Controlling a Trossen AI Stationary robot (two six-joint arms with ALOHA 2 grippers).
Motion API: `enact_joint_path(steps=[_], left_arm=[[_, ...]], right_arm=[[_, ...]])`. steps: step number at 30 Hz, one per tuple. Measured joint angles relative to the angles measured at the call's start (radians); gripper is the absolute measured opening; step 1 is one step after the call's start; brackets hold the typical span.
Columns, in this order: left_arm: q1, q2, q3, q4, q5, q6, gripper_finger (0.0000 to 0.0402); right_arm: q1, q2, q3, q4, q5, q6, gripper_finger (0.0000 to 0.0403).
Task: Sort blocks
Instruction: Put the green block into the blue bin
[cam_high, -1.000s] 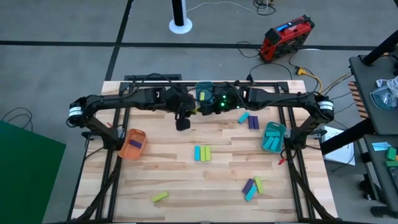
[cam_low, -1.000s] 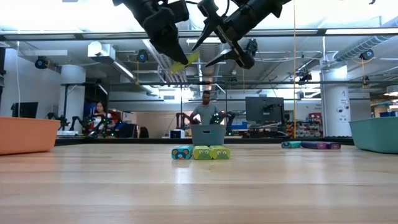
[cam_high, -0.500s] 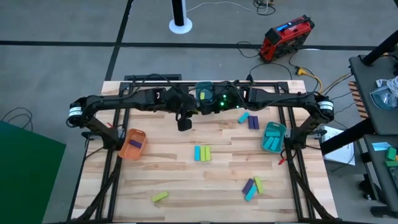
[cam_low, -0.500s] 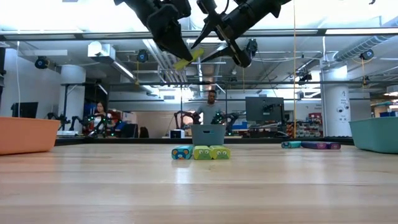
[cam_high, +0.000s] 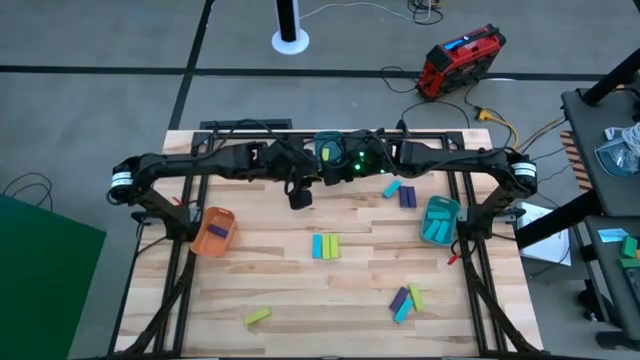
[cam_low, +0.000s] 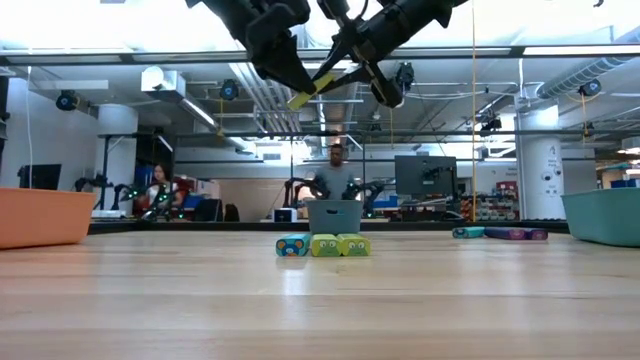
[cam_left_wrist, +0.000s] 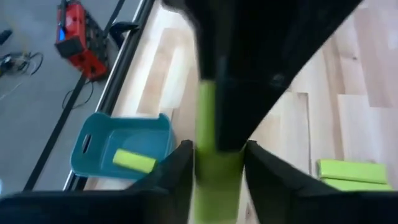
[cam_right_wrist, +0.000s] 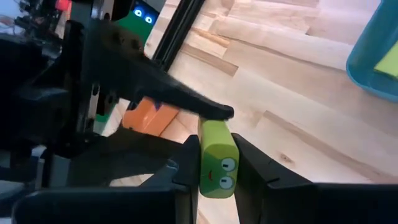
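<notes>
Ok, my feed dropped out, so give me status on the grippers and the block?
Left gripper and right gripper both shut on one yellow-green block, high above the table. Block mid-handover. Nothing in the way; other blocks lie below.

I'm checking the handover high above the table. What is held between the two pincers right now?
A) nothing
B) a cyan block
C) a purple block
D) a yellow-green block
D: the low view shows a yellow-green block spanning the left pincer and right pincer up in the air, and both wrist views show each arm's fingers closed on it.
</notes>
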Motion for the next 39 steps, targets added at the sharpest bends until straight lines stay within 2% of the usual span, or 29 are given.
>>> enact_joint_path(steps=[6,10,14,20,26,35,39], left_arm=[[0.003,-0.001,0.000,-0.065,-0.032,-0.059,0.0223],[0.003,-0.001,0.000,-0.129,-0.036,-0.118,0.0253],[0.003,-0.001,-0.001,-0.211,-0.050,-0.170,0.0257],[0.003,-0.001,-0.001,-0.295,-0.062,-0.206,0.0248],[0.003,-0.001,-0.001,-0.329,-0.063,-0.231,0.0237],[0.002,-0.001,-0.001,-0.353,-0.063,-0.259,0.0231],[0.002,-0.002,-0.001,-0.360,-0.063,-0.259,0.0230]], right_arm=[[-0.047,0.001,0.001,-0.136,0.035,-0.050,0.0056],[-0.097,0.000,0.027,-0.252,0.082,-0.106,0.0056],[-0.157,0.009,0.070,-0.321,0.129,-0.171,0.0056],[-0.223,0.088,0.157,-0.401,0.139,-0.264,0.0055],[-0.235,0.196,0.240,-0.420,0.135,-0.327,0.0055],[-0.235,0.301,0.281,-0.444,0.128,-0.334,0.0055],[-0.235,0.319,0.283,-0.442,0.132,-0.328,0.0074]])
